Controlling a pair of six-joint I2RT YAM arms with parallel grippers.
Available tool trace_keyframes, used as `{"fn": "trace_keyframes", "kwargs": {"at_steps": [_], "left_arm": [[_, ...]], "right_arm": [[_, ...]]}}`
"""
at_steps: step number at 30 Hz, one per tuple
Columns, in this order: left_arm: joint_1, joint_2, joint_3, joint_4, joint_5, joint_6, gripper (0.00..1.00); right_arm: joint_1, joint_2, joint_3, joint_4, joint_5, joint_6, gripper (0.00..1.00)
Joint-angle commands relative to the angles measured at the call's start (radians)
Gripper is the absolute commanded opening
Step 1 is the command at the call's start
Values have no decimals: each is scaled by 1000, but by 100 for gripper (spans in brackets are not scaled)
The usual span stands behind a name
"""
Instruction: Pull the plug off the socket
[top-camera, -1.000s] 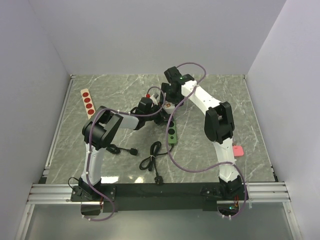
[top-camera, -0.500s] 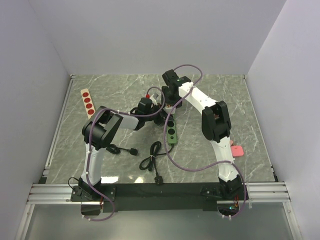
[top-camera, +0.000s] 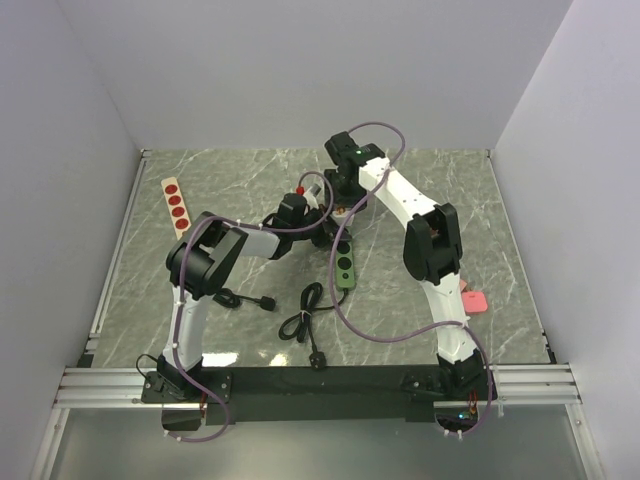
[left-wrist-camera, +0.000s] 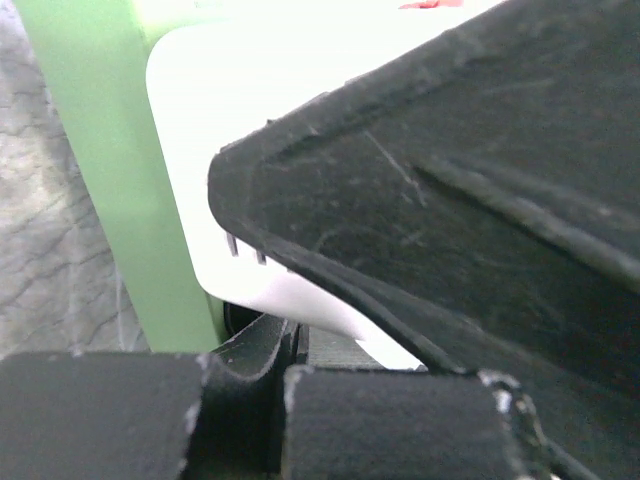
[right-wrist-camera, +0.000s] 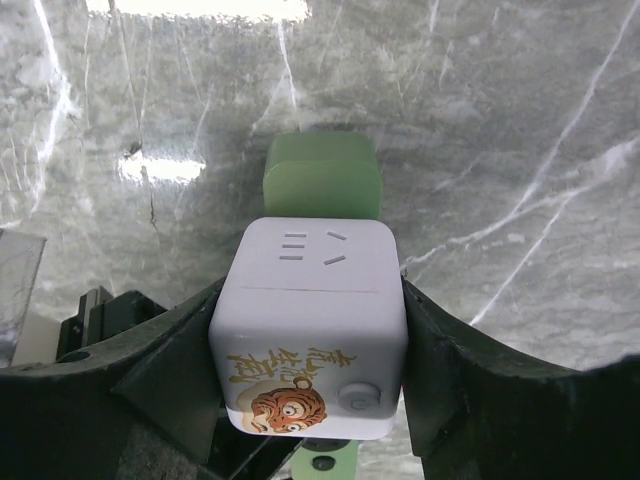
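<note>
Right wrist view shows the right tool (top-camera: 340, 207) grasping the white cube plug (right-wrist-camera: 310, 320), one finger against each side (cartoon print facing the camera). The plug sits on the far end of the green socket strip (right-wrist-camera: 321, 172), around the middle of the desk (top-camera: 230, 180). The left tool (left-wrist-camera: 295, 355) is clenched, just beside the plug

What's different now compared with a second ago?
The right gripper shifted slightly left and closed its jaws in on the white cube plug, which now looks pinched on both sides. The left gripper stayed shut by the green power strip. The strip, the plug and the loose cables lie as before.
</note>
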Motion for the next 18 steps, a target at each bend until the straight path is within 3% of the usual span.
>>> {"fn": "trace_keyframes", "kwargs": {"at_steps": [1,12,15,18], "left_arm": [[9,142,-70,-351,-158,98,0],[9,160,-64,-363,-155,106,0],[9,159,-68,-361,-155,106,1],[9,165,-64,-363,-154,110,0]], "right_arm": [[13,-161,95,-119,-51,-3,0],[-13,-196,35,-113,-112,6,0],[-15,-193,87,-179,-107,15,0],[-25,-251,-53,-56,-72,29,0]]}}
